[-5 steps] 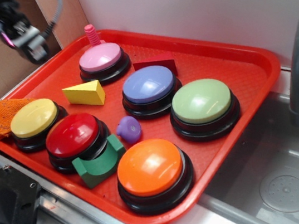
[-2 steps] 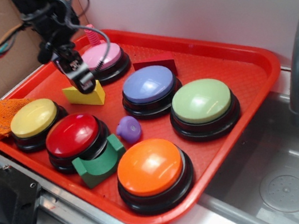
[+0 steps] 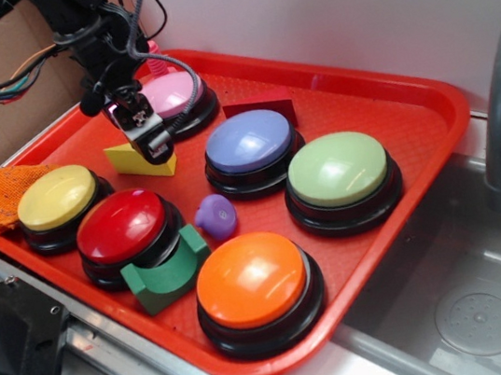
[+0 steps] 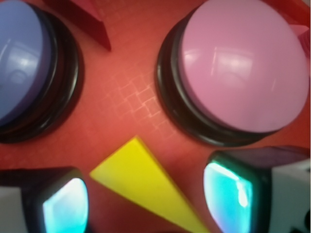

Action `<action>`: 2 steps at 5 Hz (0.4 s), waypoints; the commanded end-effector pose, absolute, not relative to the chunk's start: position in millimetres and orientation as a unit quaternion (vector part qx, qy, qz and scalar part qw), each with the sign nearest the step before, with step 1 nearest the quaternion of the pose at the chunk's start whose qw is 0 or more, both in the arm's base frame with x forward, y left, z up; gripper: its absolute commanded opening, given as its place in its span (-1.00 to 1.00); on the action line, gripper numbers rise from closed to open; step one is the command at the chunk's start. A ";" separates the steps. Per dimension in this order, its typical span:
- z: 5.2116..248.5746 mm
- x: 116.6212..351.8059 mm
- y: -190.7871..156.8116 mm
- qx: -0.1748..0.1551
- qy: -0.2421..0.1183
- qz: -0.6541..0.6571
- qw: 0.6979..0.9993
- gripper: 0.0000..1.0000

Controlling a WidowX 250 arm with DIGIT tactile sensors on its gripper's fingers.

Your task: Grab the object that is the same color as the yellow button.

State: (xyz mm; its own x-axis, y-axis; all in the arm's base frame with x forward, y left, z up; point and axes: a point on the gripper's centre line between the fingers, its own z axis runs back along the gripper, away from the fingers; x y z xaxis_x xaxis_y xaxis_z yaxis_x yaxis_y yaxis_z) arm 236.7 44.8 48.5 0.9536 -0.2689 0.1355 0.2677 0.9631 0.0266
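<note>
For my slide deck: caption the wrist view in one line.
Open gripper straddles the yellow wedge block on the red tray, with pink button and blue button beyond.

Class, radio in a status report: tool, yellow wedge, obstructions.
Tool open, straddling yellow wedge. Wedge on red tray, ungrasped. Pink button close beside; nothing else between fingers.

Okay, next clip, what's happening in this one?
A WidowX arm has its tool down over the yellow wedge block on the red tray, between the pink button and the yellow button. In the wrist view the fingers sit open on either side of the wedge, not yet closed on it.
</note>
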 end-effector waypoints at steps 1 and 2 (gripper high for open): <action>43.9 236.7 44.0 0.015 -0.074 -0.136 0.988 1.00; 38.4 234.0 43.7 0.015 -0.070 -0.132 0.989 1.00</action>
State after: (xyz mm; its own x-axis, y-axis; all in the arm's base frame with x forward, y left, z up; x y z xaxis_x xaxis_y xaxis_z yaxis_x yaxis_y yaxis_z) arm 228.9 45.1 36.2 0.9584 -0.2551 0.1277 0.2525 0.9669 0.0363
